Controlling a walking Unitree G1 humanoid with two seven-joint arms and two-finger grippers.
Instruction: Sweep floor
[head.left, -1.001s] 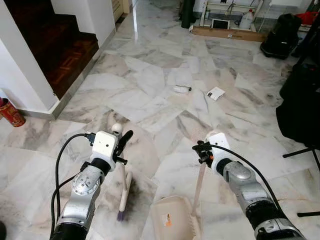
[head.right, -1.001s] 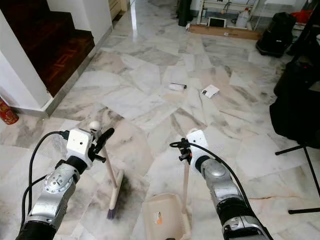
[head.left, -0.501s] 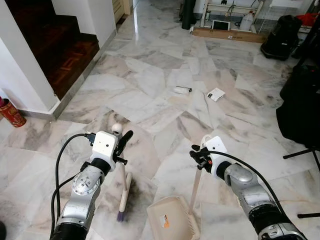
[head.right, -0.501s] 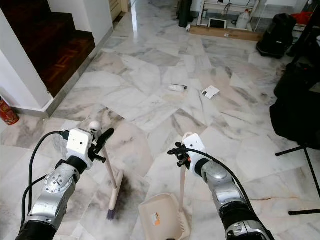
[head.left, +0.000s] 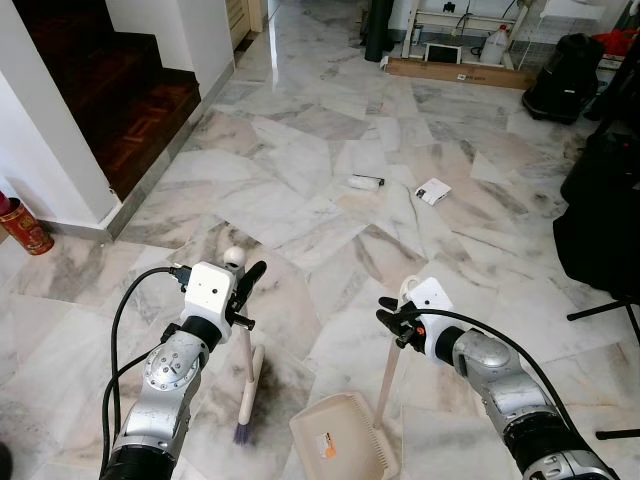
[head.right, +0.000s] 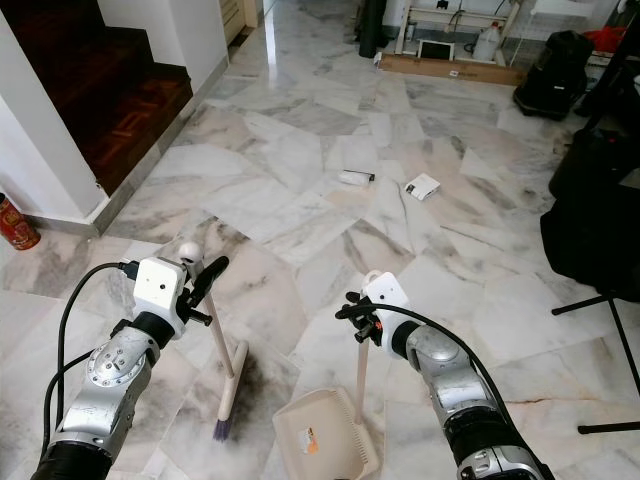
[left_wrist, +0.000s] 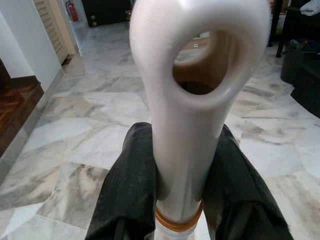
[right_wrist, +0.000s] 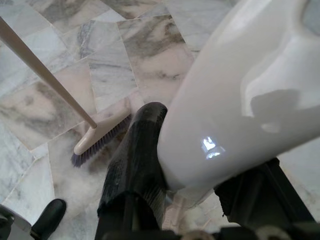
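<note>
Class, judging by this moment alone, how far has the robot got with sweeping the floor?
Done: both tools are picked up. In hand: the left gripper is shut on the broom, the right gripper on the dustpan, both resting on the floor. Left: the small tube and paper scrap ahead lie unswept.

- My broom handle (left_wrist: 192, 100) is glossy cream plastic (smooth, mirror-bright).
- Floor (head.left: 300, 200), 12 o'clock: polished veined marble.
- Stairs (head.left: 130, 100), 10 o'clock: dark wood.
</note>
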